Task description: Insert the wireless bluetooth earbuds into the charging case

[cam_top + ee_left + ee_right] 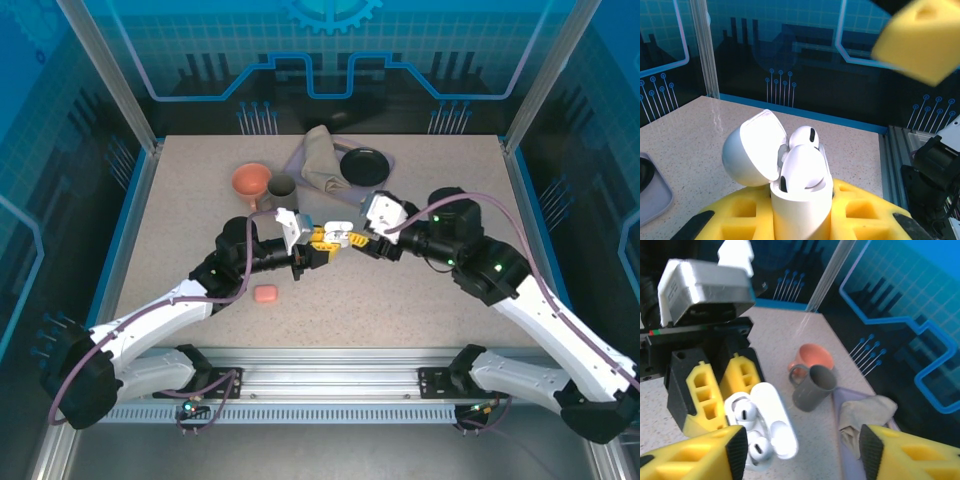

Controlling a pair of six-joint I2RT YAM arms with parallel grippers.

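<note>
Firmly, the left jaws clench the smooth, glossy white charging case (802, 205), with yellow cut-out foam pads (840, 190) pressing its sides. The case's rounded lid (750, 150) stands hinged open, and two bulbous white earbuds (801, 167) sit in its wells. Just beside the case, the right jaws stand released, blocky yellow pads (910, 455) apart. Beyond the case sits a matte grey mug (812, 387).

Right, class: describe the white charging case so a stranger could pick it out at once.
On the speckled table, look to the centre. There the left end effector grips a white charging case, lid open, with white earbuds inside. The salmon-pink case lies loose on the table.
</note>
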